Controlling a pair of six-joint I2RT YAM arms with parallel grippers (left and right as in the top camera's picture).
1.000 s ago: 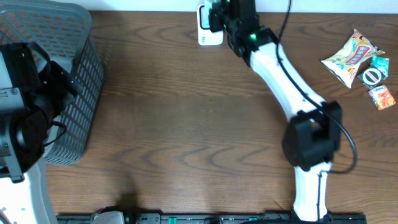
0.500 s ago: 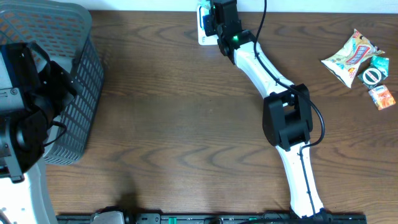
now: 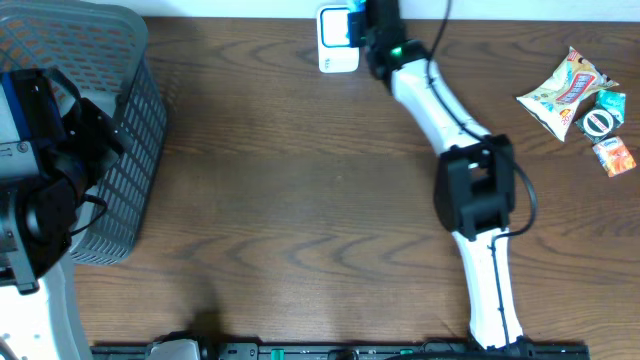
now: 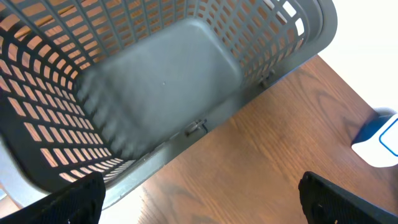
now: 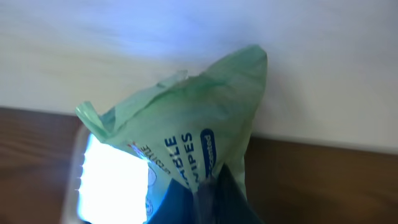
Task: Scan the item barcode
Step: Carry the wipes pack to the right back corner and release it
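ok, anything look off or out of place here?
Nothing stands out. The right gripper holds the green wipes packet at the lit white scanner; the grey plastic mesh basket stands upright; the colourful snack packets lie together at far right.

Wipes pack (image 5: 199, 118) lower half cut off; scanner (image 5: 115, 180) face glare-washed, unreadable.

The green packet (image 5: 205, 118) in the right wrist view carries dark blue capitals reading "ABLE WIPES" (the start of the first word is hidden). A blue oval badge (image 5: 209, 144) beside them holds print too small to read. Lettering on the snack bag (image 3: 565, 90) in the overhead view is likewise illegible.
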